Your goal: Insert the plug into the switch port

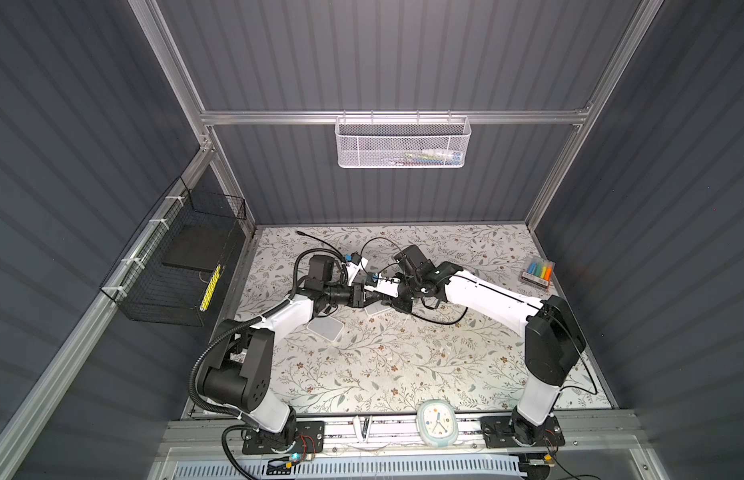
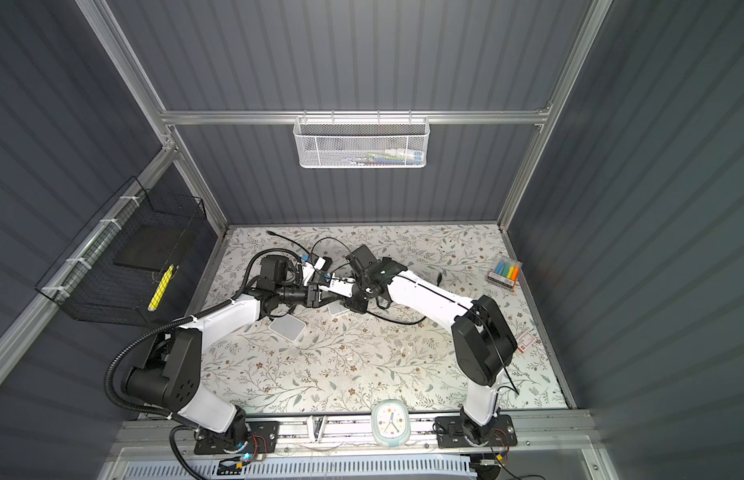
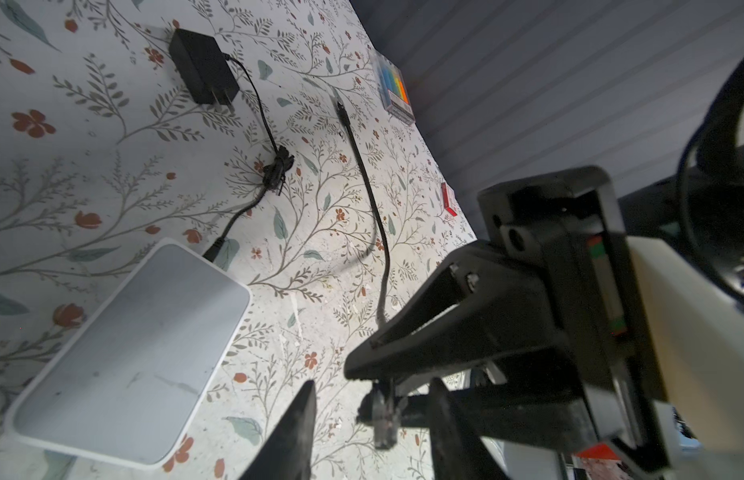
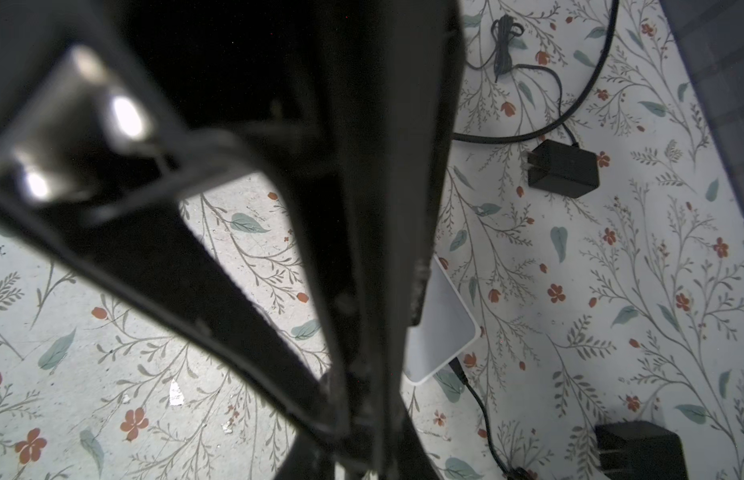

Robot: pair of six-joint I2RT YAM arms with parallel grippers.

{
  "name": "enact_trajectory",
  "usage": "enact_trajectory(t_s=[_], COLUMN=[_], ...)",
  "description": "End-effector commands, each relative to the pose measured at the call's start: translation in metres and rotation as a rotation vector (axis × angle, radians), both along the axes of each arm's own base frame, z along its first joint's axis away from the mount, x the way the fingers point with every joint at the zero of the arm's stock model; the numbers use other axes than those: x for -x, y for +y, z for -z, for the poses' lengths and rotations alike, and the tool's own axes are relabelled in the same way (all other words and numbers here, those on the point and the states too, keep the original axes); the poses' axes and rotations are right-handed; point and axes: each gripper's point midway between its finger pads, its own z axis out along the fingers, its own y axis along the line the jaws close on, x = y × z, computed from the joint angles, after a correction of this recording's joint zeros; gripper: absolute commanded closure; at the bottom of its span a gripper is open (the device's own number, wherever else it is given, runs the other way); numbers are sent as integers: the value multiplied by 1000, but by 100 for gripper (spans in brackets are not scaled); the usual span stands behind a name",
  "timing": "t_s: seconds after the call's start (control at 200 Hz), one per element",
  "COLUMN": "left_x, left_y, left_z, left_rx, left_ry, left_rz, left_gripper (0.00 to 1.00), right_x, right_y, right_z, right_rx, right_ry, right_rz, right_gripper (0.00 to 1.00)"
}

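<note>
**benchrat:** Biggest worry for us: the two arms are crowded right above the switch. We reckon any sideways correction could knock them together or shove the switch, which looks loose on the desk. Next, the cable trails away from the switch and could tug the plug crooked. Smallest one: the pinch seems to sit at the plug's cable end, so the plug might pivot when it's pushed.

**portpoker:** Agreed. We see the right hand narrowed onto the plug, holding it in the air just beside the switch. The left hand stands wide either side of it and grips nothing. We can't see the ports at all, so lining up is a guess.

Counts, big to small:
- one desk
- two arms
- two white boxes: the switch plus a second white box near it (wrong-box risk!)
- two black adapters, further from the switch
- one plug
</note>
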Motion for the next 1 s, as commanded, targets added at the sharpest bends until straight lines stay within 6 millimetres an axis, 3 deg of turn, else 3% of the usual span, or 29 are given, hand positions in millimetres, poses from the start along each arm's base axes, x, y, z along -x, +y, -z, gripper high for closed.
enact_trajectory(t_s=[0.0, 0.465, 0.66, 0.77, 0.835, 0.996], left_x=[-5, 4, 4, 3, 3, 3], left_y=[6, -2, -2, -2, -2, -1], left_z=[-16, -9, -9, -8, -7, -8], left_rx=[-3, 39, 38, 36, 34, 29], left_ry=[-56, 15, 10, 11, 10, 2], left_rz=[-33, 49, 47, 46, 45, 41], left_gripper=[56, 69, 85, 95, 99, 100], right_x=[1, 0, 0, 0, -1, 1], right_y=[-1, 4, 3, 2, 1, -5], right_z=[-7, -11, -11, -11, -11, -7], right_rx=[-13, -36, -31, -31, -32, -27], right_ry=[-19, -22, -22, -26, -31, -48], right_rz=[0, -2, 3, 6, 12, 18], right_gripper=[99, 100, 99, 96, 89, 81])
